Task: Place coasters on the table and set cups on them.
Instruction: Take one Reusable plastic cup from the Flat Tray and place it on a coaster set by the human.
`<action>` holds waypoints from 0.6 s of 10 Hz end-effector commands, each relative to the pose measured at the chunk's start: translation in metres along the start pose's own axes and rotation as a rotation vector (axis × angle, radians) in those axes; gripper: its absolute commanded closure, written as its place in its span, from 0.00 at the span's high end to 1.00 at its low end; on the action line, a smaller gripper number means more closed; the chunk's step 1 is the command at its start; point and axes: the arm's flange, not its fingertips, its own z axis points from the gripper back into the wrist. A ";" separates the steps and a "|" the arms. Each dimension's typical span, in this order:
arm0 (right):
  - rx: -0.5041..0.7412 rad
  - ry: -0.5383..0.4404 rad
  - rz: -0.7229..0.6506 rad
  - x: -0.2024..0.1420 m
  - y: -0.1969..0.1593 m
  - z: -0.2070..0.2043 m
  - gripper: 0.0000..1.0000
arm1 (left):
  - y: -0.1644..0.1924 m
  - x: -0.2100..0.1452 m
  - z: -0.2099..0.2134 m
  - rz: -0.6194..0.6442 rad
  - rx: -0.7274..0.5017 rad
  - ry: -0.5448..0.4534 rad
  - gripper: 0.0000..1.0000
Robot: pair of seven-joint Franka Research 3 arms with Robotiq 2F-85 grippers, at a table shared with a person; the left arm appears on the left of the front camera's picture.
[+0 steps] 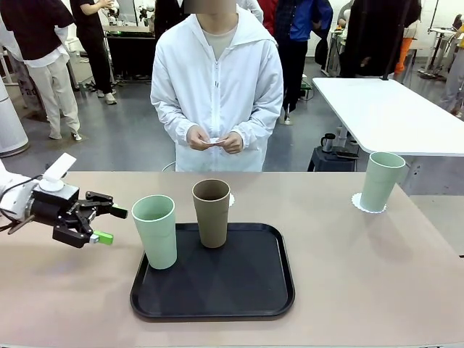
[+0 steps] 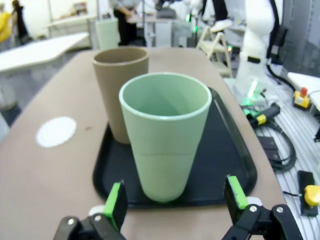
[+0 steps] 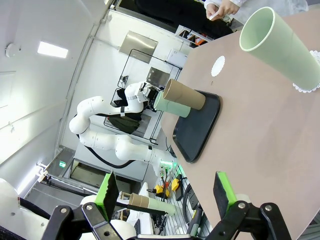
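right pincer [image 3: 165,196]: spread, empty | mint cup [image 3: 280,45]: on coaster [image 3: 306,89] | tray [image 3: 200,127]: brown cup [image 3: 186,95], second mint cup [image 3: 172,106]

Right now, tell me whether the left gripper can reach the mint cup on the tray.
Probably yes: the left gripper is open and faces the mint cup, with nothing between them.

Two mint cups [image 1: 154,232], tan cup [image 1: 212,212], black tray [image 1: 246,283], white coasters [image 1: 356,201]

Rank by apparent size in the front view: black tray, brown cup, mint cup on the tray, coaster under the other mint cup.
1. black tray
2. mint cup on the tray and brown cup: alike; the mint looks slightly larger but stands nearer, so unranked
3. coaster, partly under the other mint cup
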 end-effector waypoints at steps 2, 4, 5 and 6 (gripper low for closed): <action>-0.001 -0.002 -0.004 -0.001 0.000 0.000 1.00 | 0.014 -0.009 -0.018 -0.038 0.024 -0.007 1.00; -0.001 -0.002 -0.004 -0.001 0.000 0.000 1.00 | 0.026 -0.008 -0.025 -0.029 0.019 -0.026 1.00; -0.001 -0.002 -0.004 -0.001 0.000 0.000 1.00 | 0.028 -0.009 -0.030 -0.023 0.009 -0.027 1.00; -0.001 -0.002 -0.004 -0.001 0.000 0.000 1.00 | 0.029 -0.009 -0.033 -0.019 -0.005 -0.031 1.00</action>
